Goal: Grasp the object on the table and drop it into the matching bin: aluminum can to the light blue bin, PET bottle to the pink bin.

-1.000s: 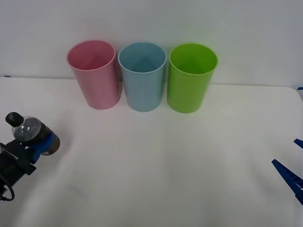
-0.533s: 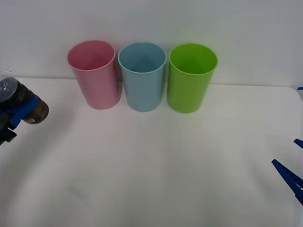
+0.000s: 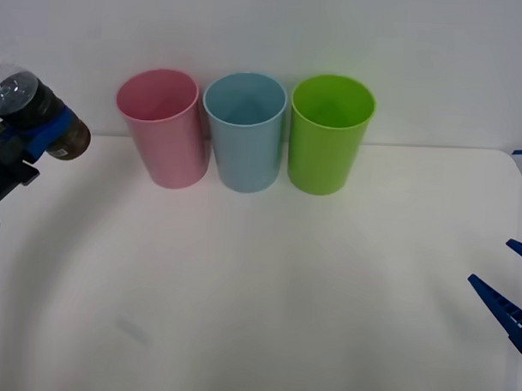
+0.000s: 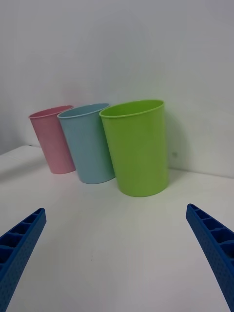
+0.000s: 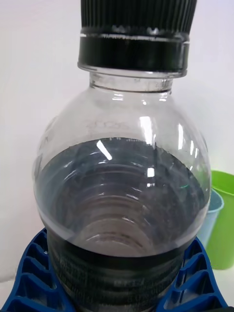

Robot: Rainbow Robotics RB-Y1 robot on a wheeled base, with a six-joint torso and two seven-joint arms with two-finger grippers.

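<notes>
The left pincer (image 3: 42, 135) is clamped round the PET bottle (image 3: 36, 115), high and left of the pink bin (image 3: 163, 128). Centre it over that rim before releasing. The right pincer (image 3: 508, 290) waits, spread wide.

The front view looks down and forward from above the arms over the whole table (image 3: 266, 281) toward the far wall. The right wrist view sits low near the table's right, facing the pink bin (image 4: 51, 141), light blue bin (image 4: 87, 144) and lime green bin (image 4: 139, 148). The left wrist view sits close against the PET bottle (image 5: 122, 195).
</notes>
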